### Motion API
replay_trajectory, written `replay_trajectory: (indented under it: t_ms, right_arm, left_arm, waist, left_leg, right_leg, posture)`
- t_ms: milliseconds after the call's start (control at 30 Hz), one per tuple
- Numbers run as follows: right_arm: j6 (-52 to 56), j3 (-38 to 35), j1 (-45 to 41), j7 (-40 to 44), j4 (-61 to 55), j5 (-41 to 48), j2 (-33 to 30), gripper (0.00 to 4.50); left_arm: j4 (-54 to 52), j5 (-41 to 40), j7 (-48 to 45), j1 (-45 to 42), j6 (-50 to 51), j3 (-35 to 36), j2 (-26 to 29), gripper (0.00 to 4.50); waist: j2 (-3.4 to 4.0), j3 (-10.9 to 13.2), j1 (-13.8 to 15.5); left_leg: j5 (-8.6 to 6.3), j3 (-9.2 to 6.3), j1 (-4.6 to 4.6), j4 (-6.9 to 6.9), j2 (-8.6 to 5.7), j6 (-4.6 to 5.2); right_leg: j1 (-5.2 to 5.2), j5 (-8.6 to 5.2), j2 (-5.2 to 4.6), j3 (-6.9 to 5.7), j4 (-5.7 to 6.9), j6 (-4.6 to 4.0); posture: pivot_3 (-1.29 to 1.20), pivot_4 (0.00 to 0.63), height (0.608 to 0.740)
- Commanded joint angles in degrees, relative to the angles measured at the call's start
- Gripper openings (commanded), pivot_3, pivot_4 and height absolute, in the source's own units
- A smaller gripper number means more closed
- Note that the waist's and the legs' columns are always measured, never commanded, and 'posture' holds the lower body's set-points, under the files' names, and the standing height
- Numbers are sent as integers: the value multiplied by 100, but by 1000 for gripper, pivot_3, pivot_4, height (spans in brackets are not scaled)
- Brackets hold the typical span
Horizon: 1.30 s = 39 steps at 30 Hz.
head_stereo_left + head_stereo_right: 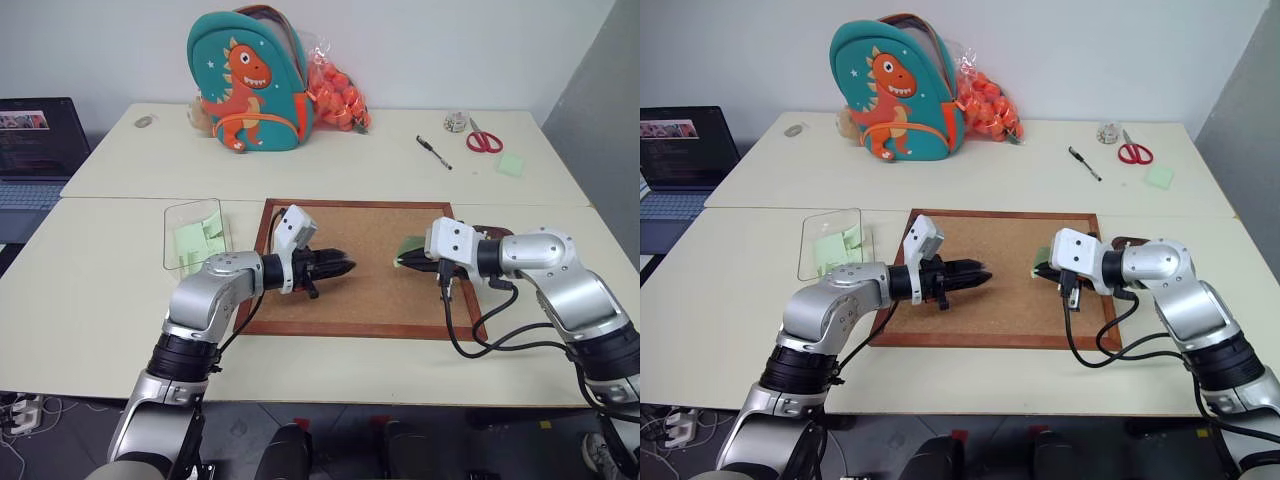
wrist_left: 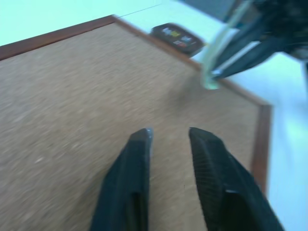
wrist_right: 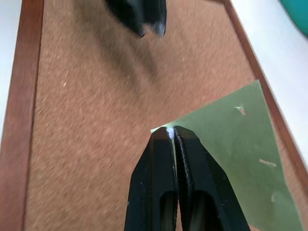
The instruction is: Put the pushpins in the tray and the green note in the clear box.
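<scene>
Gripping the green note [image 3: 231,154] by one corner, R gripper [image 3: 171,132] is clamped tight, fingers pressed together on the paper. Note hangs off the fingertips above the right part of the corkboard [image 1: 380,290], lifted clear of the cork, tilted.

L gripper [image 2: 168,137] hovers over the board's left-centre, pointing right toward the R one, well apart from it. Fingers parted a little, nothing between them.

Tray [image 2: 177,37] sits on the table just past the board's right edge, behind the R arm in the eye views. Small coloured bits show inside it, prob. pushpins [image 2: 175,34], too blurred to count.

Clear box [image 1: 190,232] stands on the table just left of the board's far-left corner. Pale green paper pieces lie inside.

Far table: dino backpack [image 1: 250,80] w/ bag of orange balls [image 1: 340,95] beside it, pen [image 1: 433,152], red scissors [image 1: 484,137], pale green note block [image 1: 511,165] far right. Laptop [image 1: 35,140] at far left.
</scene>
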Motion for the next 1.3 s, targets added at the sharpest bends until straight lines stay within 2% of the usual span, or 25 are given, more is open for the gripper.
replay_trajectory:
  t_ms: [33,167,833,1067,1200,1300]
  right_arm:
    - [-62,34,-190,76,-66,-58,73,0]
    - [-42,113,-249,46,-139,-134,176,0]
    - [-224,212,-85,40,-369,-466,254,0]
    - [-296,205,-74,35,-301,-487,288,0]
    - [-330,203,-81,23,-273,-500,310,0]
    - [-343,199,-78,22,-269,-507,319,0]
  left_arm:
    - [-327,-131,-340,-112,-230,-112,88,2192]
    - [-163,154,-302,-254,-895,-226,-38,2958]
    - [683,252,88,-729,-1246,-209,-874,2958]
    - [852,283,87,-761,-1323,-248,-947,2958]
    - [901,322,104,-741,-1355,-276,-977,2320]
    - [924,351,124,-729,-1371,-302,-1024,1657]
  waist:
    - [-1,1,1]
    - [-3,4,5]
    - [-4,5,4]
    - [-5,5,1]
    - [-5,5,1]
    - [-5,5,2]
  left_leg:
    - [0,0,0,0,3,0]
    - [0,1,0,0,3,0]
    - [0,1,-1,3,-3,0]
    - [0,1,-1,4,-3,0]
    - [0,1,-1,4,-3,0]
    - [0,1,-1,4,-2,-1]
  right_leg:
    - [0,0,-2,0,0,0]
    - [-1,0,-3,0,-1,0]
    - [-1,0,-4,0,0,0]
    - [-1,0,-4,0,1,0]
    - [-1,0,-5,1,1,0]
    - [-1,0,-5,1,2,0]
  posture:
    - [0,150,740]
    - [0,150,740]
    - [0,150,740]
    - [0,150,740]
    - [0,150,740]
    - [0,150,740]
